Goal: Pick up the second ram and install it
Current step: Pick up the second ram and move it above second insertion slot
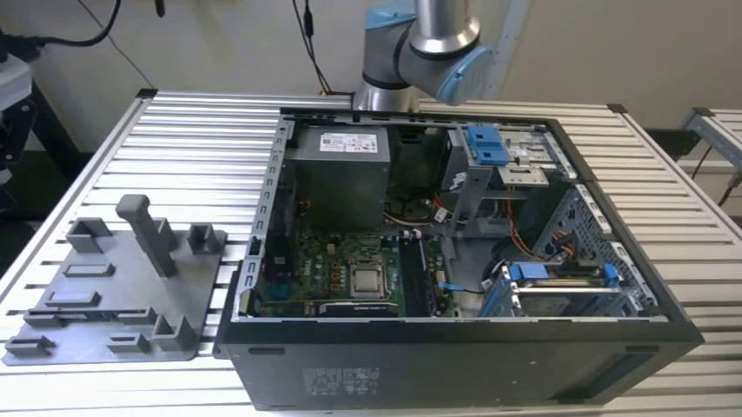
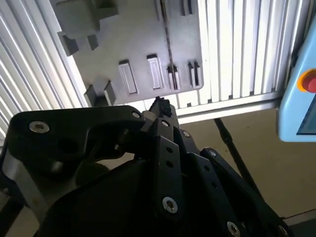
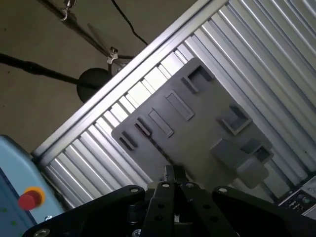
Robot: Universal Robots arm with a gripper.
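Grey holder tray (image 1: 110,304), silver ribbed table (image 1: 197,148), black computer case (image 1: 464,365), green motherboard (image 1: 304,265), blue drive clips (image 1: 487,143). Black gripper (image 3: 173,172), silver arm (image 1: 440,22), pale-blue pendant (image 2: 298,98) with red button (image 2: 309,81).

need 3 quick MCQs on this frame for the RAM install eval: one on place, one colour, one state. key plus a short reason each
1. In both wrist views, what lies just beyond the gripper?
A) a keyboard
B) the grey holder tray
C) a monitor

2. What colour are the drive-bay latches in the computer case?
A) blue
B) red
C) yellow

3. How is the computer case?
A) shut, side panel on
B) standing upright on its end
C) lying open, motherboard exposed

Key:
1 B: the tray, with its slots, sits on the slatted table past the gripper.
2 A: the latches are blue plastic against the grey metal bays.
3 C: the exterior view looks down at an angle onto the board inside the case.
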